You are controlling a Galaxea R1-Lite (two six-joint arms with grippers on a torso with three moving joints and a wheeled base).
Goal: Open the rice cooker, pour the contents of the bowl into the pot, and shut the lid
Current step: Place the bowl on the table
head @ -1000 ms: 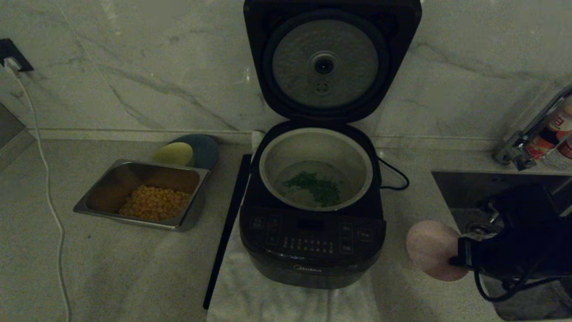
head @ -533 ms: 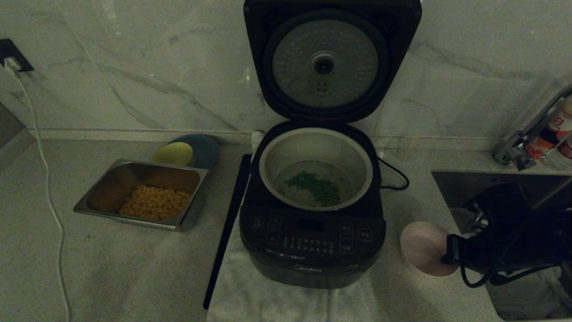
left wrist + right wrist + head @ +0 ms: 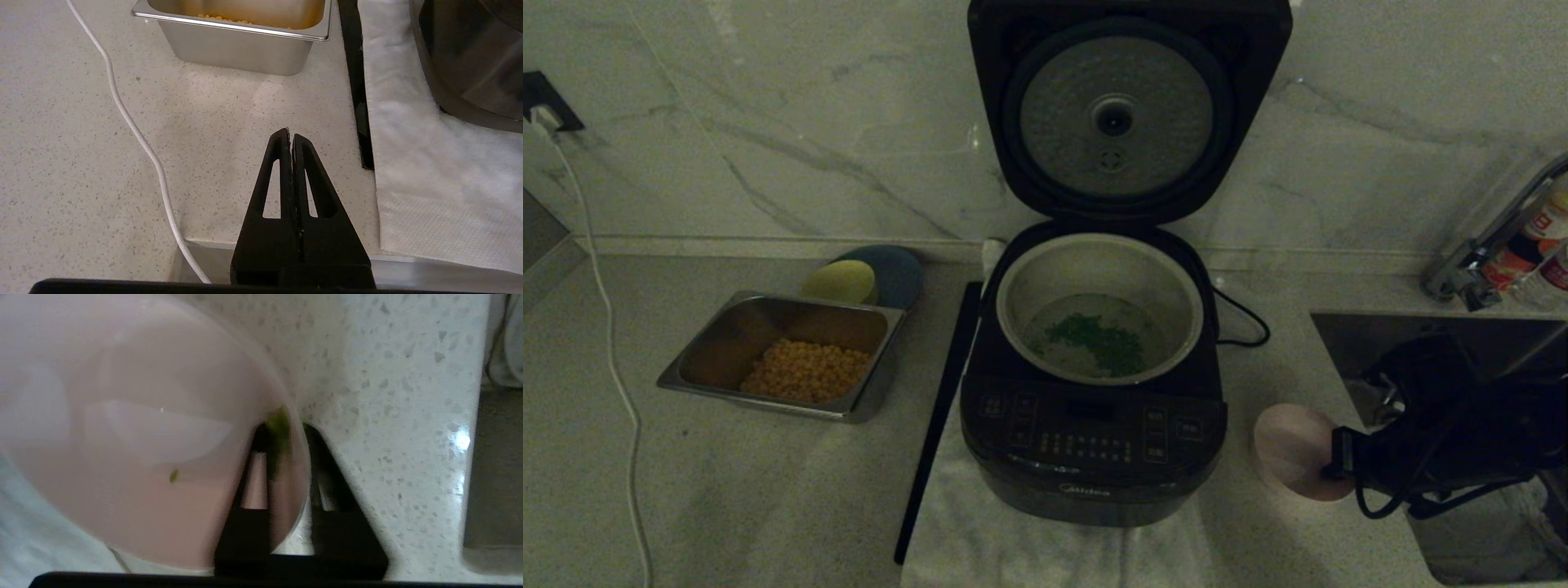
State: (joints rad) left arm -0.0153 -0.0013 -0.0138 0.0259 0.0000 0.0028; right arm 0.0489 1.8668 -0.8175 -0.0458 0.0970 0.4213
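- Head view: rice cooker (image 3: pixel 1094 433) at centre, lid (image 3: pixel 1123 106) up at 12 o'clock, chopped greens (image 3: pixel 1098 343) in the pot (image 3: pixel 1176 278).
- Right gripper (image 3: pixel 284 435) at 4 o'clock straddles the bowl (image 3: pixel 1290 457) rim; grip uncertain.
- Left gripper (image 3: pixel 291 136) pressed closed, empty.

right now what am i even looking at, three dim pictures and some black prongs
A two-armed robot at a kitchen counter. One picture looks down from its head; the other two look from cameras behind each arm's fingers, the black prongs. The rice cooker stands with its lid up and chopped greens in the pot. Beside it sits a steel tray of yellow kernels. The right gripper straddles the rim of the nearly empty pink bowl, one finger inside, one outside. The left gripper is parked, shut, holding nothing.
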